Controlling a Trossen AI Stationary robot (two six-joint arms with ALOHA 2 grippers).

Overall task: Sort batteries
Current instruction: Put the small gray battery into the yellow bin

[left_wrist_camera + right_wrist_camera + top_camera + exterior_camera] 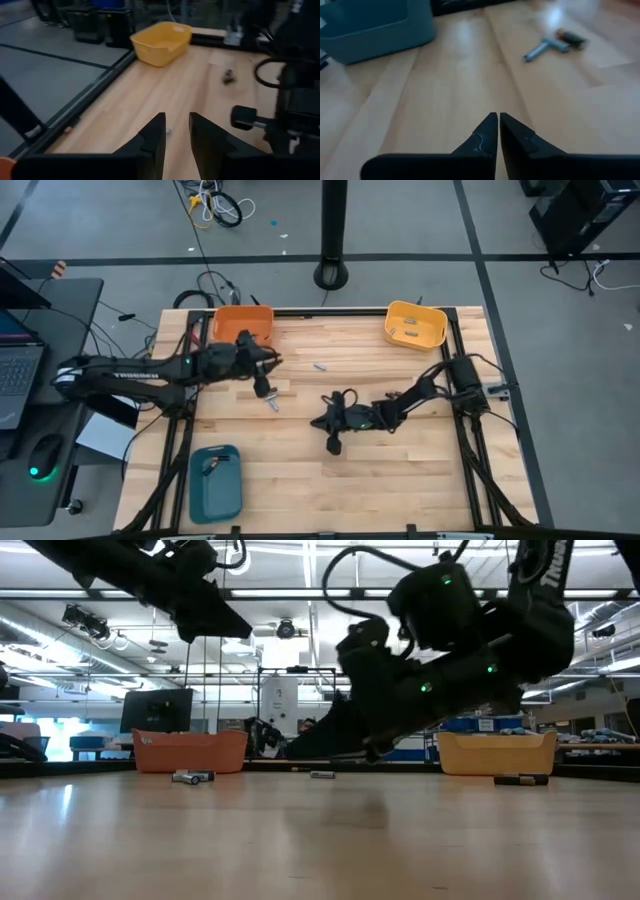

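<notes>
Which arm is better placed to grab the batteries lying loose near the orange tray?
Left, most likely. The left gripper hangs nearly over the loose batteries by the orange tray, fingers slightly apart. The right gripper sits shut near mid-table, farther from them.

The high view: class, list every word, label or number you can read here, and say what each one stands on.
"TROSSEN": white letters along the left arm.
Low view, white lettering on the arm at the upper right: cut off, unreadable.
Trays and batteries: no readable markings.
</notes>
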